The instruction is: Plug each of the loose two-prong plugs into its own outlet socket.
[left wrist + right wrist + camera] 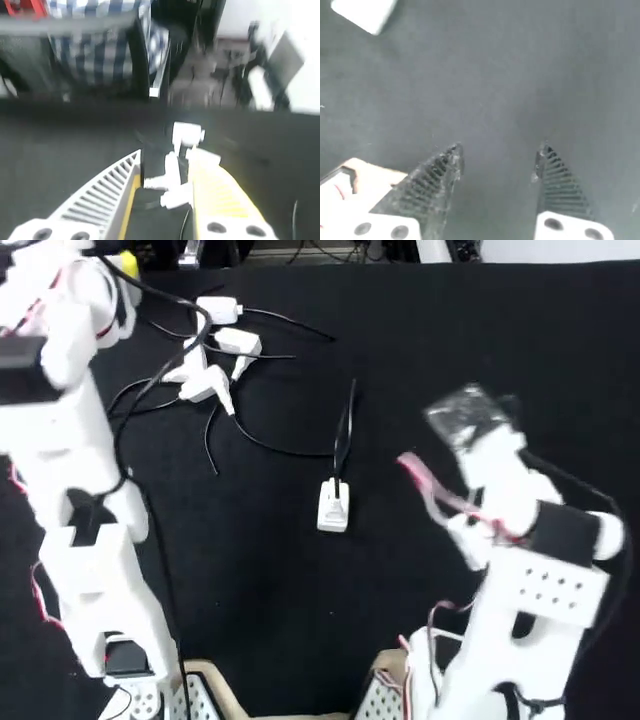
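Lone plug [333, 505]: a white block lying flat near the middle of the table, well apart from both arms. No gripper touches it.
Its cord [344, 430]: thin and black, running from the block toward the far side of the table.
Heap of plugs [215, 350]: three or so white pieces close together at the far left. Some touch one another. Which are plugs and which are sockets cannot be told.
Loose cords [215, 435]: black, looping out of the heap across the cloth toward the lone plug.
Left gripper [167, 156]: over the far left corner, just beside the heap. In its own wrist view white pieces sit in its gap. It hangs well above them and grips none.
Right gripper [501, 150]: about half open and holding nothing, above bare cloth to the right of the lone plug.
White block [362, 12]: at the edge of the right wrist view, well apart from that gripper.
Cloth [450, 320]: black, covering the whole table.
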### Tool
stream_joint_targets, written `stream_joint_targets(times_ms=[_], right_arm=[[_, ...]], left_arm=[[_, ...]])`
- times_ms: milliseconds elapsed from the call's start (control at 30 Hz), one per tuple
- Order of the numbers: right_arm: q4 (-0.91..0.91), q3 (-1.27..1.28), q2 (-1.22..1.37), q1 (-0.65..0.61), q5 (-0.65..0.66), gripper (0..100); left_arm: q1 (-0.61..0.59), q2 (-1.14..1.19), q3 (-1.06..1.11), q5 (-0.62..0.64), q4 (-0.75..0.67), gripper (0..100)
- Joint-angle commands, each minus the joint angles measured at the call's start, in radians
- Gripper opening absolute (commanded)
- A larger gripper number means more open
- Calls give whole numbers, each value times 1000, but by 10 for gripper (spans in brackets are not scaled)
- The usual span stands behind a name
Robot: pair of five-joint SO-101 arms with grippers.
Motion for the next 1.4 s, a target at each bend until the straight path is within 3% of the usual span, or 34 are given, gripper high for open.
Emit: stream_joint_targets(times_ms=[0, 100, 300, 500, 667, 967, 1367], right_arm=[[20, 27, 25, -192, -3, 275], [-52, 125, 90, -350, -40, 286], [-321, 335, 163, -557, -130, 288], [-466, 432, 251, -637, -218, 289], [-626, 412, 375, -657, -367, 289], [-861, 357, 584, -667, -793, 289], [-1026, 426, 599, -663, -882, 286]], left_arm=[[-48, 40, 143, 12, 8, 163], [-88, 89, 286, 54, 6, 163], [-157, 215, 404, 302, 5, 163], [-225, 356, 406, 535, 5, 163], [-262, 503, 389, 674, -5, 163], [-262, 638, 203, 680, -17, 163], [-259, 684, 130, 681, -3, 162]])
